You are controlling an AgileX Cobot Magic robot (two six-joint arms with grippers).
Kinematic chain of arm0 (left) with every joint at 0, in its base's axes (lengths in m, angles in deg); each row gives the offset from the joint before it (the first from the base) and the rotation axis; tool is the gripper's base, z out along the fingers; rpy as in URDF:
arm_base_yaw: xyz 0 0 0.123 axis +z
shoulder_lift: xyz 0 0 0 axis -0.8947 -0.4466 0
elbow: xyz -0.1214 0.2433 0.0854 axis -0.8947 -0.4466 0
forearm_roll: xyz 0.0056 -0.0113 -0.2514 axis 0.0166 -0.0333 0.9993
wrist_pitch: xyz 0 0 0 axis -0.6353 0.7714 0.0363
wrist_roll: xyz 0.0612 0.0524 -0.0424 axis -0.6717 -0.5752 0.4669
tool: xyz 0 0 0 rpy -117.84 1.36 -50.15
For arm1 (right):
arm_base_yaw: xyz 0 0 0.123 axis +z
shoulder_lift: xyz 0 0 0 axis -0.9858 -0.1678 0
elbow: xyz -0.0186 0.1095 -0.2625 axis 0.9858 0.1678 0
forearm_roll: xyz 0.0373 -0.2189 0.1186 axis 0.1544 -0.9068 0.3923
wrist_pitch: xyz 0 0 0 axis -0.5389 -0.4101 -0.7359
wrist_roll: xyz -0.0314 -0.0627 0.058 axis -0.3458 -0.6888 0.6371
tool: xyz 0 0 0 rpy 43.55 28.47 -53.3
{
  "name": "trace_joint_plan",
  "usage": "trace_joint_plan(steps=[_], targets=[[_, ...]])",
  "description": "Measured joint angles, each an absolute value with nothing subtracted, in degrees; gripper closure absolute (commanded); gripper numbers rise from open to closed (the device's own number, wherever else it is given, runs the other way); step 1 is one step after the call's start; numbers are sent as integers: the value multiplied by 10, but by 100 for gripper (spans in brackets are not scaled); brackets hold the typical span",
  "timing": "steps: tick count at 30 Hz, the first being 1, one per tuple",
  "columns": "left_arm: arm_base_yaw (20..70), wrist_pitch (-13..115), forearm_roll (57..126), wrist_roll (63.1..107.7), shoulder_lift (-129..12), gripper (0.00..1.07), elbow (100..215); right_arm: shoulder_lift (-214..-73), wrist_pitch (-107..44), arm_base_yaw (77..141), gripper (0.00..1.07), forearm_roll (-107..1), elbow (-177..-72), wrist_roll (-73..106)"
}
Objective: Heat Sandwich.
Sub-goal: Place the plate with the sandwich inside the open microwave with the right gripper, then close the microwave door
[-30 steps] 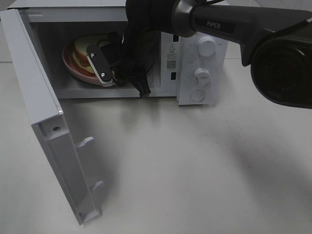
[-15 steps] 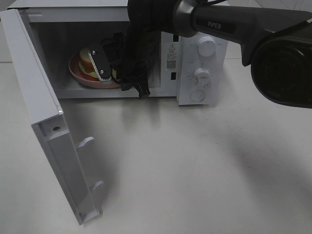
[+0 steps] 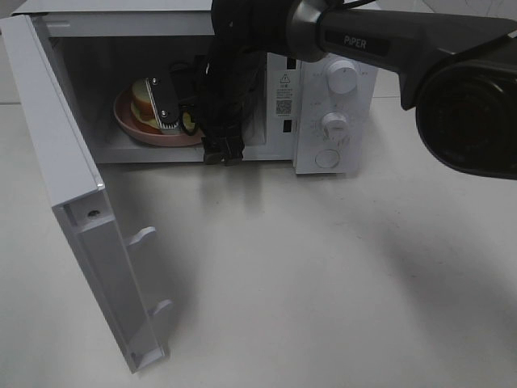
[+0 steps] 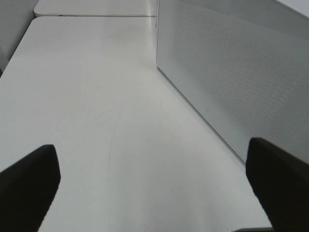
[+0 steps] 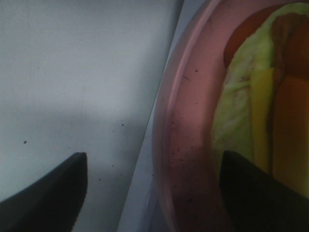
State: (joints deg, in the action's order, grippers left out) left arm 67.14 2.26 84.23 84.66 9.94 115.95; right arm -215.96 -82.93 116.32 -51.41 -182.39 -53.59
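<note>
Sandwich (image 3: 140, 101) lies on pink plate (image 3: 129, 128) inside the microwave (image 3: 335, 97); door (image 3: 65, 153) open. Right gripper (image 5: 153, 193) is inside, fingers spread wide, plate rim between them. Left gripper (image 4: 154, 188) is spread wide above the table (image 4: 87, 96).

The right arm (image 3: 388, 40) is stretching across the top front of the microwave (image 3: 331, 113), and the right tool (image 3: 194, 136) is sitting inside its cavity with fingers (image 5: 48, 193) spread wide. The left tool (image 4: 154, 193) is hovering beside the microwave's perforated side wall, its fingers (image 4: 29, 183) also standing wide apart.
</note>
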Motion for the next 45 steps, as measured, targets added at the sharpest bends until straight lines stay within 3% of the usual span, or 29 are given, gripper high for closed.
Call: trace_joint_plan(steps=[13,34,45], targets=[[671,23,842,847,99,6,1160,-2152,-821,1163,27,-514,-1815,-518],[671,23,842,847,99,6,1160,-2049,-702,1163,31,-514,-1637,-508],[671,23,842,847,99,6,1160,-1965,-587,1163,31,-513,-1482,-507]])
